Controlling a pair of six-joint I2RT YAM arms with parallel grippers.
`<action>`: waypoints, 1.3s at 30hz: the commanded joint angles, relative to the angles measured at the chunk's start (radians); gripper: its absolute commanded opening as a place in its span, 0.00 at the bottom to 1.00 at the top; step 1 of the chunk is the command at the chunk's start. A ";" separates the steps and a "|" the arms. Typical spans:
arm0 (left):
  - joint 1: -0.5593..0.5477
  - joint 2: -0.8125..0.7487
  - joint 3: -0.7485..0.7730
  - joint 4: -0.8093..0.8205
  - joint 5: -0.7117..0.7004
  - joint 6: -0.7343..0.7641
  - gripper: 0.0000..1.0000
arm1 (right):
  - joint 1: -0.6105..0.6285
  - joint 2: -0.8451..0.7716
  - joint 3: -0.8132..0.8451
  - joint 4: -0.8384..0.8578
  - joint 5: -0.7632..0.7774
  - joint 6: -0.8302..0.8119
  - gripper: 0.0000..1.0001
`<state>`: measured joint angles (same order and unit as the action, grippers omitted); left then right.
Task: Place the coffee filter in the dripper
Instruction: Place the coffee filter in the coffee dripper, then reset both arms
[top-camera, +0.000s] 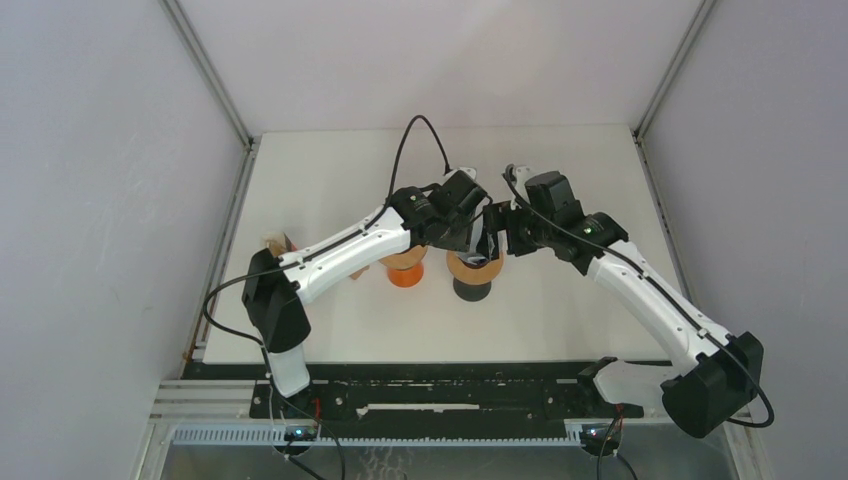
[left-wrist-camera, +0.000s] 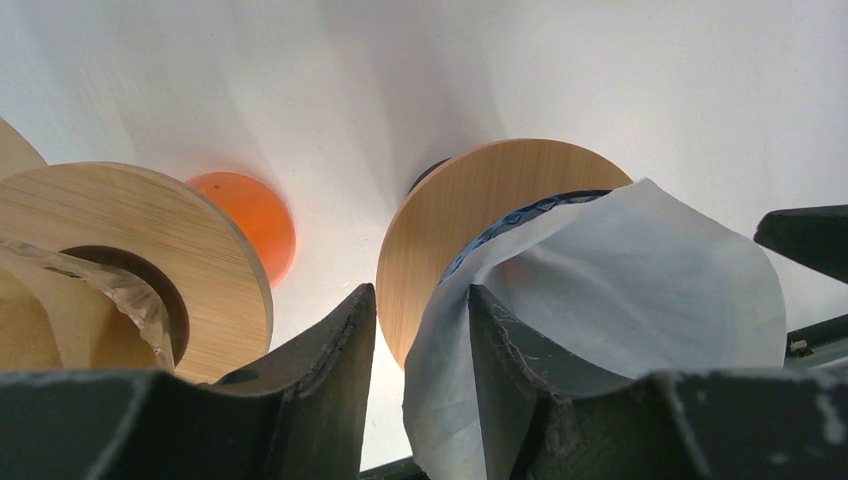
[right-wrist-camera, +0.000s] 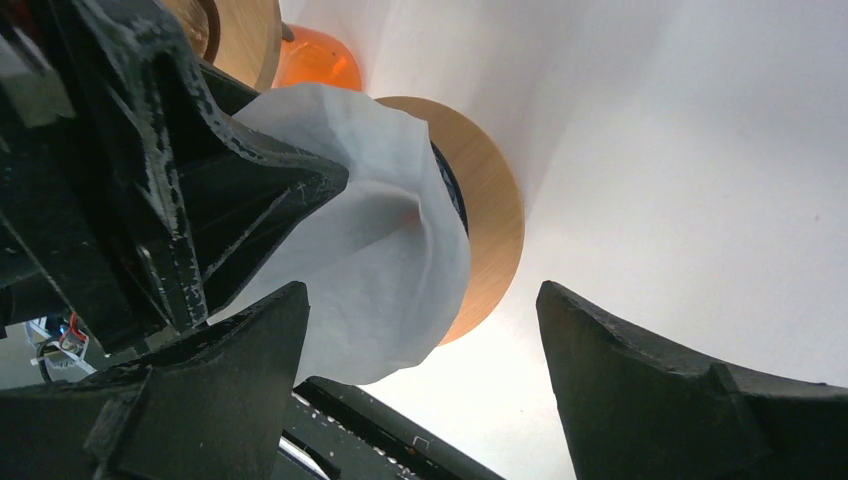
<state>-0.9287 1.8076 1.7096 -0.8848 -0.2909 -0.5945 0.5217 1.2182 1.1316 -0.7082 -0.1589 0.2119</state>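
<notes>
Count: two drippers, one white filter, two arms.

The dark dripper (top-camera: 472, 288) and the orange dripper (top-camera: 405, 274) stand side by side on the table (top-camera: 560, 310), each with a wooden collar. A crumpled brownish paper (left-wrist-camera: 110, 285) sits in the orange dripper's collar (left-wrist-camera: 150, 230).

The white filter (left-wrist-camera: 620, 290) sits partly in the mouth of the dark dripper's collar (left-wrist-camera: 460, 220), and much of it stands out, creased.

The left gripper (left-wrist-camera: 420, 295) has its jaws partly apart. One finger (left-wrist-camera: 500, 350) is inside the filter, and the paper drapes over it without being pinched.

The right gripper (right-wrist-camera: 422, 290) stands wide and empty, just beside the same dripper.
</notes>
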 joint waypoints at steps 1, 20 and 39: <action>0.007 -0.044 0.010 0.030 -0.002 -0.001 0.45 | -0.017 -0.035 0.003 0.059 0.013 0.007 0.93; 0.014 -0.113 0.032 0.055 -0.018 0.006 0.57 | -0.041 -0.068 0.014 0.088 0.019 0.010 0.93; 0.104 -0.570 -0.205 0.100 -0.200 0.066 0.87 | -0.084 -0.377 0.001 0.119 0.259 -0.046 1.00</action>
<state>-0.8650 1.3754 1.6012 -0.8158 -0.3878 -0.5560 0.4446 0.9165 1.1320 -0.6430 -0.0105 0.2001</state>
